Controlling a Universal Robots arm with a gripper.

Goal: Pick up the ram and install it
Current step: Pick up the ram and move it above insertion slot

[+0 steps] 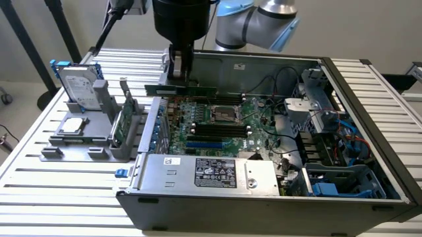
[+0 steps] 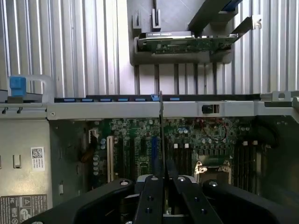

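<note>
My gripper (image 1: 179,79) hangs over the back left part of the open computer case (image 1: 369,148), shut on the ram (image 1: 201,91). The ram is a long, thin green stick held level above the motherboard (image 1: 228,118), clear of the board. In the wrist view the ram (image 2: 160,135) shows edge-on as a thin dark line running out from between my two black fingers (image 2: 150,196); the gripper (image 2: 161,182) is clamped on it. The black memory slots (image 1: 221,131) lie lower on the board, nearer the exterior view's front than the ram.
A grey fixture (image 1: 79,143) on the slatted table at the exterior view's left holds a hard drive (image 1: 78,86), a chip (image 1: 71,126) and an upright green expansion card (image 1: 123,123), also seen as a card (image 2: 187,44). A power supply (image 1: 211,173), cables and a drive cage (image 1: 316,106) crowd the case.
</note>
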